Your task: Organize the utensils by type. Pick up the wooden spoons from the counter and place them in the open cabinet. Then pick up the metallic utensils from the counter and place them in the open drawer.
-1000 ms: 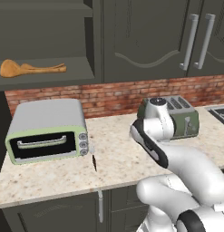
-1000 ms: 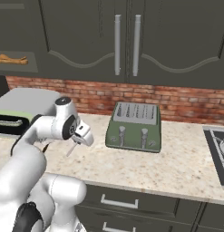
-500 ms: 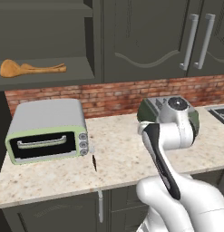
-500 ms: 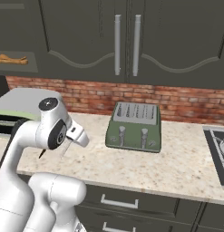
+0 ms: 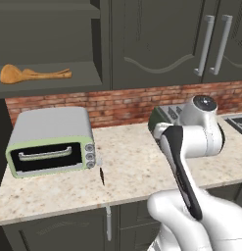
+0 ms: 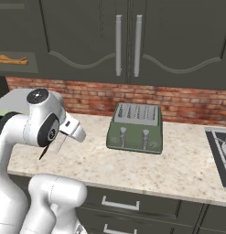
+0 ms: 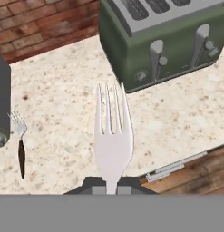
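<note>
The fingers point(image 7: 111, 186) pinch the handle of a silver fork point(image 7: 113, 136), held above the counter point(image 7: 63, 90) in front of the green toaster point(image 7: 168, 36). Another fork point(image 5: 101, 175) lies near the counter's front edge, right of the toaster oven point(image 5: 49, 139). Both wooden spoons point(image 5: 34, 74) rest on the cabinet shelf point(image 5: 49, 83), upper left.

The arm point(image 5: 191, 162) is glossy white with rounded, bulbous link housings. A black band runs lengthwise down the forearm link. Joints are dark: a round black end cap with a pale centre tops the elbow housing, and a black disc with a small light mark faces sideways in the right base view. The wrist piece is white and angular.
</note>
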{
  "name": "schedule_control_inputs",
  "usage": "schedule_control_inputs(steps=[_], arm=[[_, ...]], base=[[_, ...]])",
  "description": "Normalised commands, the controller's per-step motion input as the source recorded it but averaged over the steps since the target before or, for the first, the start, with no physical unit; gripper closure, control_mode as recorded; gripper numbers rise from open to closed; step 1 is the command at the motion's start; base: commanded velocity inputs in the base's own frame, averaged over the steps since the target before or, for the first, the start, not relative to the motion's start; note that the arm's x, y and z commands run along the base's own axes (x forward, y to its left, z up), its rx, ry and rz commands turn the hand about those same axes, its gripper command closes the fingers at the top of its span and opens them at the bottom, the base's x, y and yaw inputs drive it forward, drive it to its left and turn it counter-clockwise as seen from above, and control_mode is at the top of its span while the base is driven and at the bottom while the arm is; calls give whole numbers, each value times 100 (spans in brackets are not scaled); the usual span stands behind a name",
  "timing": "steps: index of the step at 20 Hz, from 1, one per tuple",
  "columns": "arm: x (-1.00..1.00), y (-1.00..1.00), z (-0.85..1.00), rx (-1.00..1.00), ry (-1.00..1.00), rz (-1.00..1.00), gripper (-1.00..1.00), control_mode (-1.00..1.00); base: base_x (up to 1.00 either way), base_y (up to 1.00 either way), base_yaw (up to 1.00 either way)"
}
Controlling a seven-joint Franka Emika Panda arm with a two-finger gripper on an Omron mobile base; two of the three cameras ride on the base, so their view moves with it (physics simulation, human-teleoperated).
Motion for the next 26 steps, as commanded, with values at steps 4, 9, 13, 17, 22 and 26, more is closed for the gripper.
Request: schedule_control_inputs(steps=[4, 9, 13, 17, 22, 26], arm=[[-9, 0, 53, 0, -5, 3, 100, -100], [-13, 0, 32, 0, -8, 4, 100, -100], [-21, -4, 12, 0, -12, 4, 100, -100], [-24, -5, 4, 0, -15, 3, 100, -100], [-25, 0, 18, 0, -14, 2, 100, -100], [-24, 0, 37, 0, -4, 0, 100, -100]], base=[[0, 0, 0], [0, 0, 0], [0, 0, 0], [0, 0, 0], [0, 0, 0], [0, 0, 0]])
